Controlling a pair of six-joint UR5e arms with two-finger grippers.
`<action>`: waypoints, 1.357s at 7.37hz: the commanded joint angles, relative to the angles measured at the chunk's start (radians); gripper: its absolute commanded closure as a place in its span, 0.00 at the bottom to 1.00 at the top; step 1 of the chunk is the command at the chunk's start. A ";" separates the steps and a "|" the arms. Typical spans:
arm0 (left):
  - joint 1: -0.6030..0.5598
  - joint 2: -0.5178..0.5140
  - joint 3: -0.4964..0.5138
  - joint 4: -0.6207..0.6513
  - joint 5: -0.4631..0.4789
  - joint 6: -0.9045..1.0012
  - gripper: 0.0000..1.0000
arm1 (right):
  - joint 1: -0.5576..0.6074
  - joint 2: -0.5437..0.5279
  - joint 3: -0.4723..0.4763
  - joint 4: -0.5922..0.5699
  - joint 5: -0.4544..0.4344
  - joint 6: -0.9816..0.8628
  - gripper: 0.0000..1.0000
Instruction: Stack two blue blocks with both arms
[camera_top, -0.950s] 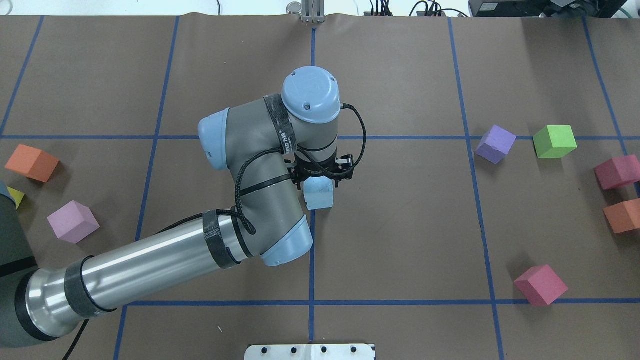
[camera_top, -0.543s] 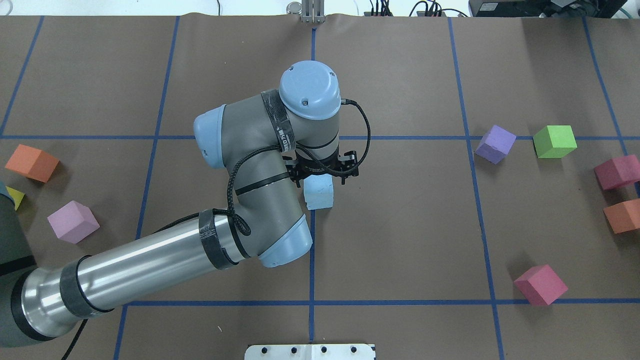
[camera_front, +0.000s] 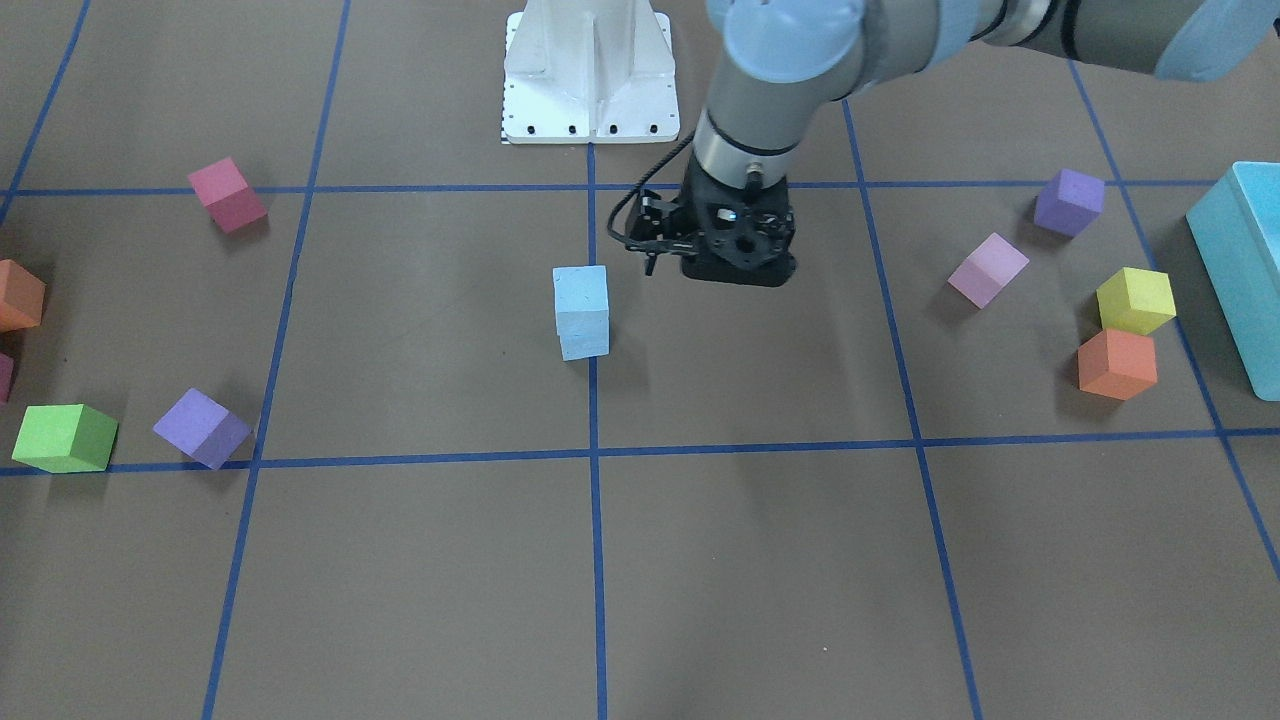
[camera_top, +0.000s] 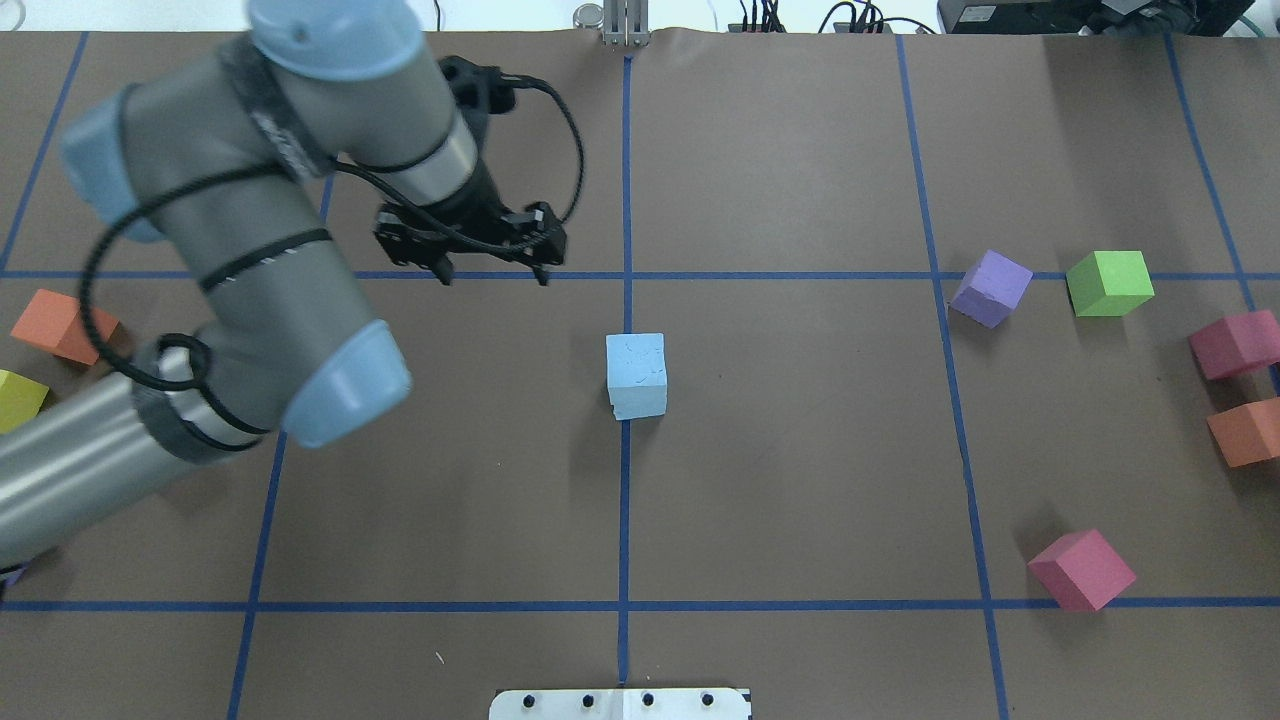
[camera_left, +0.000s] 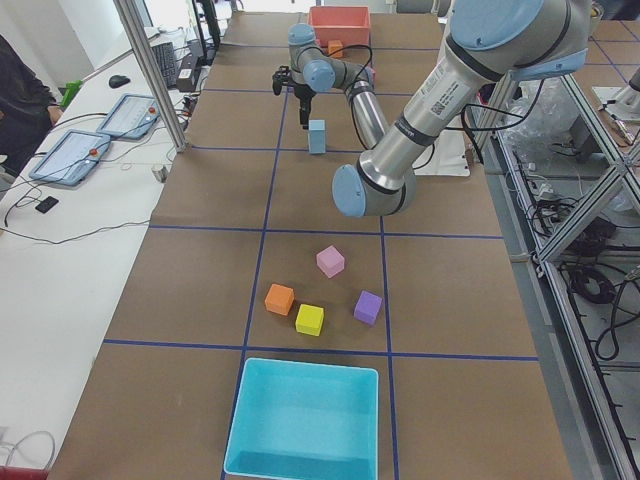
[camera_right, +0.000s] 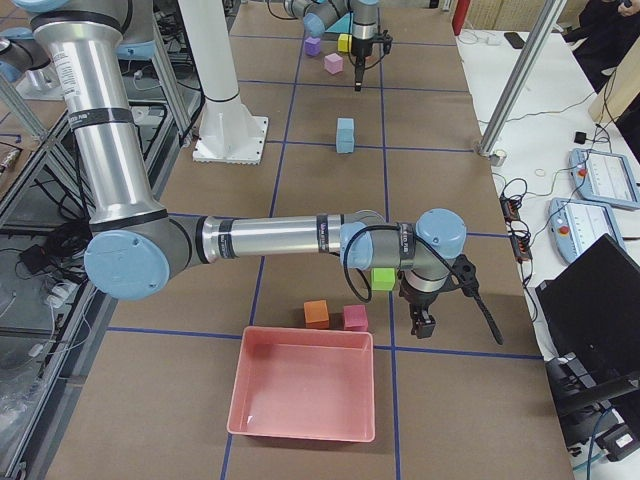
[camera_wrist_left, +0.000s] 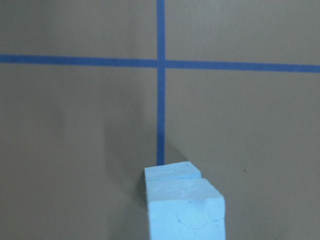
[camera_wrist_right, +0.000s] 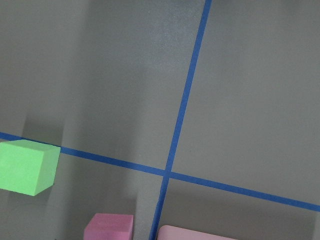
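Blue blocks (camera_top: 636, 372) stacked; L tool (camera_top: 493, 276) apart, prob. open.

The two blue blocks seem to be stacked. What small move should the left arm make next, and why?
Probably retract the left gripper toward its own side. The upper blue block sits on the lower blue block, and the gripper hangs open, empty and clear of both, so nothing seems left to grasp.

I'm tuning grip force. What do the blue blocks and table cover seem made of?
The blue blocks look like matte foam: dented, pitted top face, soft corners. The table cover is probably matte brown paper, judging by its wavy far edge.
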 joint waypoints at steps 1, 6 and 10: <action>-0.203 0.163 -0.074 0.011 -0.065 0.248 0.02 | -0.003 0.003 0.000 0.001 0.000 0.016 0.00; -0.590 0.516 -0.053 -0.006 -0.179 0.771 0.02 | -0.001 0.003 0.002 -0.001 0.002 0.017 0.00; -0.742 0.555 0.099 -0.020 -0.205 0.927 0.02 | -0.003 0.010 0.000 -0.001 -0.002 0.043 0.00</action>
